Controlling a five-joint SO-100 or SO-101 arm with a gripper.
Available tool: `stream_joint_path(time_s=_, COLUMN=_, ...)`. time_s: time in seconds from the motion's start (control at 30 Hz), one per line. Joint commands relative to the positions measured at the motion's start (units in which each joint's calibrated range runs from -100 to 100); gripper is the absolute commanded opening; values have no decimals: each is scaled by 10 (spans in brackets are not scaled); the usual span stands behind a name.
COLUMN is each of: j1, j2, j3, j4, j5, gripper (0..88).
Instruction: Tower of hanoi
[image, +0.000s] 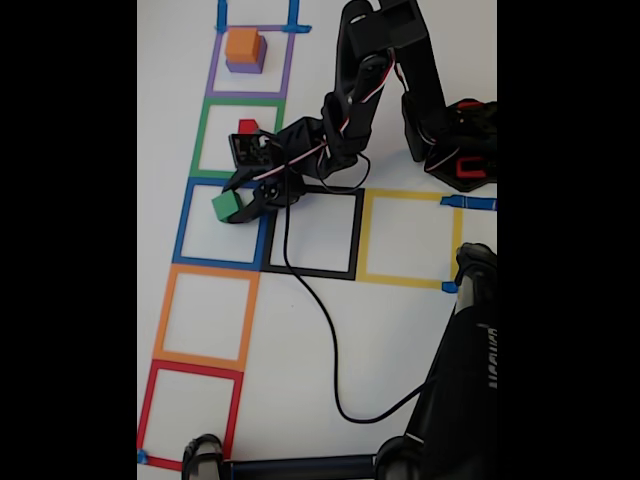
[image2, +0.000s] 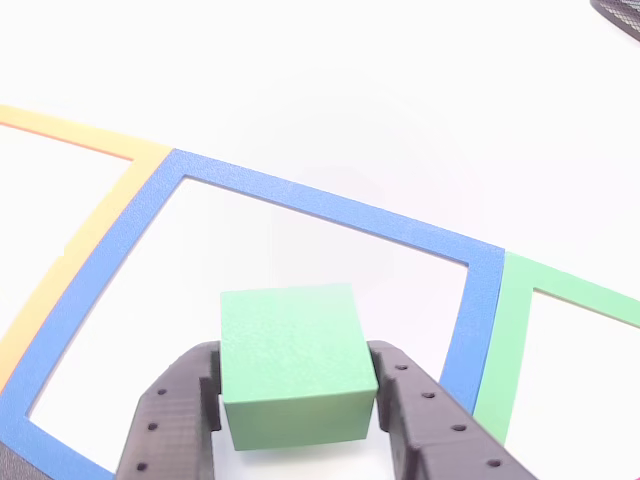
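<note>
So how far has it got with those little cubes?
Partway, it seems. The orange cube sits on the purple cube in the purple tape square, and the red cube is in the green tape square. The gripper holds the green cube between its fingers over the blue tape square. Rebuilding one stack is left.

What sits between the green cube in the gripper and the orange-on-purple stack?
In the fixed view, the red cube, inside the green tape square, lies between the green cube and the orange cube on the purple cube.
</note>
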Motion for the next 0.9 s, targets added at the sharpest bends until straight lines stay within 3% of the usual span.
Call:
stream_joint_path(time_s=0.0, j1=-1, j2=21, j3=-29, j4=-37, j5=4, gripper=41)
stream_joint_path(time_s=0.33, j1=-9, j2=51, j3=-39, j4=-57, j5=4, gripper=69)
stream_joint_path(time_s=0.6, j1=-6, j2=64, j3=-39, j4=-68, j5=4, gripper=266)
stream_joint_path(time_s=0.87, j1=-7, j2=22, j3=-35, j4=-61, j5=4, gripper=265)
